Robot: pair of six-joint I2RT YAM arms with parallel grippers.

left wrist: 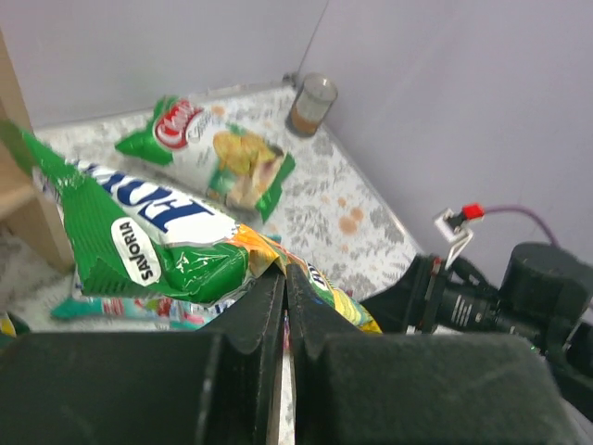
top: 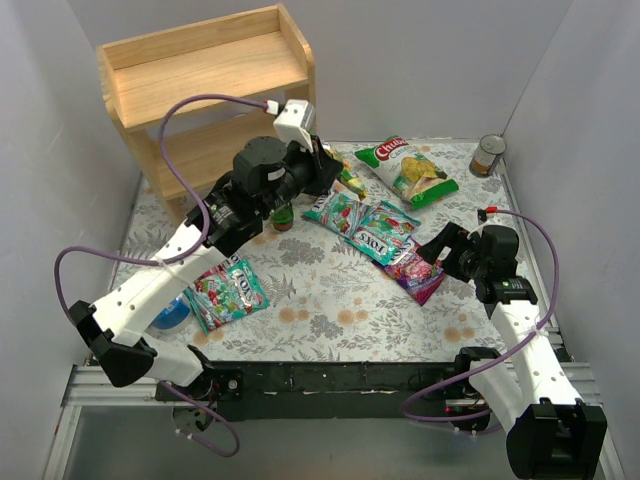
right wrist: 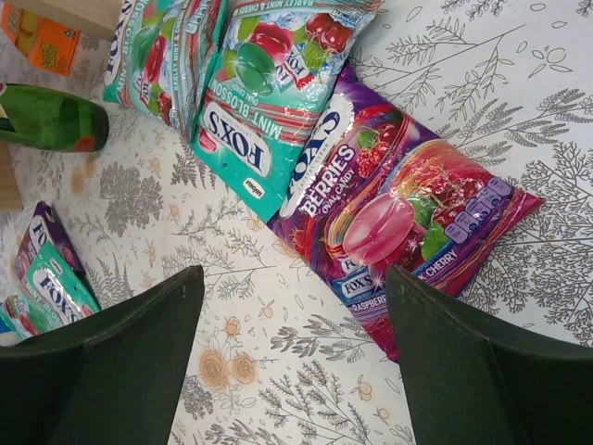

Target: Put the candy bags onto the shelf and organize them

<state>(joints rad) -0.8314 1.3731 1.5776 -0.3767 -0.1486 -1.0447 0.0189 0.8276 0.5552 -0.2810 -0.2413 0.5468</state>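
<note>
My left gripper point(top: 330, 170) is shut on a yellow-green candy bag point(top: 350, 182) and holds it in the air just right of the wooden shelf point(top: 200, 75). In the left wrist view the jaws point(left wrist: 285, 273) pinch the bag's edge and the bag point(left wrist: 148, 241) hangs out to the left. My right gripper point(top: 432, 250) is open and empty, hovering over a magenta-purple bag point(right wrist: 398, 213) on the table. Two teal bags point(right wrist: 269, 102) point(right wrist: 153, 56) lie beside it. More bags point(top: 228, 290) lie stacked at the front left.
A white-and-green chip bag point(top: 408, 170) and a tin can point(top: 488, 155) sit at the back right. A green bottle point(top: 283, 215) lies near the shelf's foot. A blue object point(top: 172, 312) lies under the left arm. Grey walls enclose the table.
</note>
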